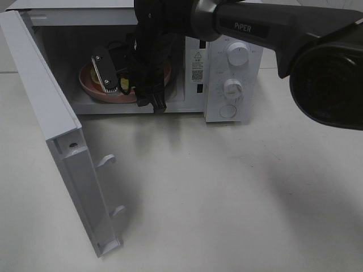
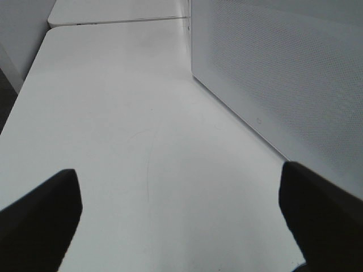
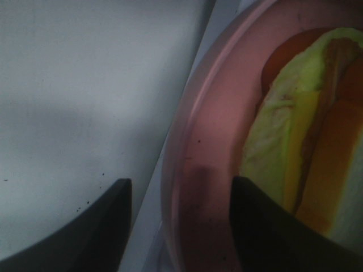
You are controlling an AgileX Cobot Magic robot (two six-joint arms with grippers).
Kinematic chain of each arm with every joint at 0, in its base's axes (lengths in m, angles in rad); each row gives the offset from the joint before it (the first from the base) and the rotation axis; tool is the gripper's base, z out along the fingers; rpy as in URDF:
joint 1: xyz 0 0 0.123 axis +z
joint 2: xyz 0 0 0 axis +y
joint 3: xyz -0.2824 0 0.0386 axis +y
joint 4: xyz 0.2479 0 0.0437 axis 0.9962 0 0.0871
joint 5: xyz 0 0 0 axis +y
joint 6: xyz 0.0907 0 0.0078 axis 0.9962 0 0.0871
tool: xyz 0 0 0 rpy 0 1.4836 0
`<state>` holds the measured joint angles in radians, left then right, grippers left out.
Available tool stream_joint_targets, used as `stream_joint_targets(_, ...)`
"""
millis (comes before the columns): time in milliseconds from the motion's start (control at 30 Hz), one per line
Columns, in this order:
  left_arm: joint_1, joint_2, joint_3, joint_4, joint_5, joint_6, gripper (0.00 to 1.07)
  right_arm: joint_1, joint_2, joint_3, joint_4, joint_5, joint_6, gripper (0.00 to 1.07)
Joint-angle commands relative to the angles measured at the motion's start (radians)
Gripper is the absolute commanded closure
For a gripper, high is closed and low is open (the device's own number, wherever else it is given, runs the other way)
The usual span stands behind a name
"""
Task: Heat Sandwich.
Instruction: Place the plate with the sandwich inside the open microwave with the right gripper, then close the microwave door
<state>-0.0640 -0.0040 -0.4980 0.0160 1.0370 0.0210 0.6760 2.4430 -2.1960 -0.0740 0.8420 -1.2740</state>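
The sandwich (image 3: 295, 141), with pale yellow-green and orange layers, lies on a round pink plate (image 3: 195, 170) inside the open microwave (image 1: 227, 34). My right gripper (image 3: 181, 226) reaches into the cavity. Its two dark fingers (image 3: 110, 226) stand apart on either side of the plate's rim, with a gap showing on both sides. From the high camera, the right arm (image 1: 153, 51) hides most of the plate (image 1: 91, 85), and only a yellow sliver of the sandwich (image 1: 124, 85) shows. My left gripper (image 2: 178, 221) hangs open over bare table beside the microwave door.
The microwave door (image 1: 54, 119) swings wide open toward the front left, with latch hooks (image 1: 106, 161) sticking out. Two knobs (image 1: 237, 55) and a button sit on the control panel at the right. The door's perforated white face (image 2: 283, 68) is close to my left gripper.
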Motion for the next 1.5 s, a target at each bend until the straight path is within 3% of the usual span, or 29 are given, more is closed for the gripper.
stream_joint_targets(33, 0.002, -0.027, 0.004, -0.006, -0.009, 0.001, 0.17, -0.002, -0.008, -0.008, 0.018, -0.001, 0.034, 0.40)
stream_joint_targets(133, 0.002, -0.027, 0.004, -0.006, -0.009, 0.001, 0.17, -0.002, -0.008, -0.008, 0.029, -0.006, 0.077, 0.29)
stream_joint_targets(433, 0.002, -0.027, 0.004, -0.006, -0.009, 0.001, 0.17, 0.000, -0.034, 0.020, 0.035, -0.038, 0.109, 0.27)
stream_joint_targets(1033, 0.002, -0.027, 0.004, -0.006, -0.009, 0.001, 0.17, 0.000, -0.198, 0.320, 0.030, -0.240, 0.114, 0.31)
stream_joint_targets(1500, 0.002, -0.027, 0.004, -0.006, -0.009, 0.001, 0.17, 0.000, -0.388, 0.653, 0.028, -0.486, 0.116, 0.31)
